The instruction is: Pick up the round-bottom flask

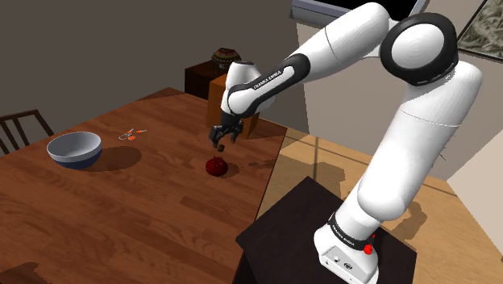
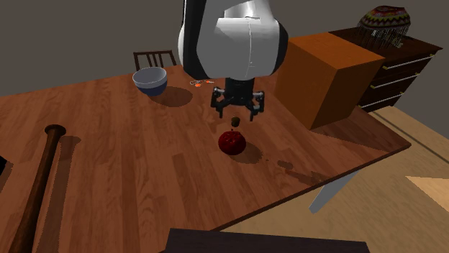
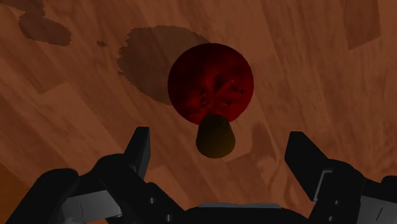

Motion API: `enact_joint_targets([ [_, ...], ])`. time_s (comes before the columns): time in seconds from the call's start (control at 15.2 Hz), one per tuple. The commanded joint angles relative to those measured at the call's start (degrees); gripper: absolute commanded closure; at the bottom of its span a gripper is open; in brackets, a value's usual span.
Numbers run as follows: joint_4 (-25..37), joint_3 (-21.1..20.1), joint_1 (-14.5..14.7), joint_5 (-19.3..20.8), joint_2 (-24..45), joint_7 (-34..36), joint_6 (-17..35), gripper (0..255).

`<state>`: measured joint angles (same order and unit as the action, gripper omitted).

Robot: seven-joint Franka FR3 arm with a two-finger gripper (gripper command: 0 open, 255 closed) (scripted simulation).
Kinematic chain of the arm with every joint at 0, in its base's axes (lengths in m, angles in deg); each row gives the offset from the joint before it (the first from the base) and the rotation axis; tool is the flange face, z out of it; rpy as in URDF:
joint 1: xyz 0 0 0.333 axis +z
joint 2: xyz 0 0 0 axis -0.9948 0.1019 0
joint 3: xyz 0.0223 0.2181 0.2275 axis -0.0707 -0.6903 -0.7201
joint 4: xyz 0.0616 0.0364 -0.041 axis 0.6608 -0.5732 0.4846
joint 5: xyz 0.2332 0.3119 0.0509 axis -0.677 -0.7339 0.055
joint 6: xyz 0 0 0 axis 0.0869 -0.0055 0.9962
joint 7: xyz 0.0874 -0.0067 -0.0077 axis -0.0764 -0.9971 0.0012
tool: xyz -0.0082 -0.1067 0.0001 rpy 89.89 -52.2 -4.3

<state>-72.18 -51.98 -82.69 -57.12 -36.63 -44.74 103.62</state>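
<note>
A dark red round-bottom flask (image 1: 215, 166) (image 2: 232, 142) stands upright on the wooden table (image 1: 121, 210), with a short dark neck (image 3: 215, 135) pointing up. My black gripper (image 1: 221, 144) (image 2: 237, 115) hangs a little above the flask. In the wrist view the gripper (image 3: 216, 159) is open, its fingers (image 3: 138, 147) wide apart on either side of the neck and touching nothing. The flask's red bulb (image 3: 211, 79) lies just beyond the neck.
A blue-grey bowl (image 1: 74, 149) (image 2: 150, 79) sits far across the table, with a small orange object (image 1: 133, 133) near it. A wooden bat (image 2: 39, 183) lies along the second exterior view's left. An orange box (image 2: 324, 68) stands on the table, a dark dresser (image 2: 392, 57) behind it.
</note>
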Motion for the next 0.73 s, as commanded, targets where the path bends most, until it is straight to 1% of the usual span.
enact_joint_targets([
  [0.0,-0.1,0.0,0.2,0.4,1.8,0.5,1.9,0],
  [0.33,-0.6,0.2,0.4,1.1,4.9,1.0,5.5,0],
  [0.46,-0.6,0.3,0.4,1.2,5.2,1.0,5.9,0],
  [0.53,-0.7,0.3,0.4,1.2,5.3,1.1,6.0,255],
  [0.66,-0.7,0.3,0.4,1.2,5.3,1.1,6.0,255],
])
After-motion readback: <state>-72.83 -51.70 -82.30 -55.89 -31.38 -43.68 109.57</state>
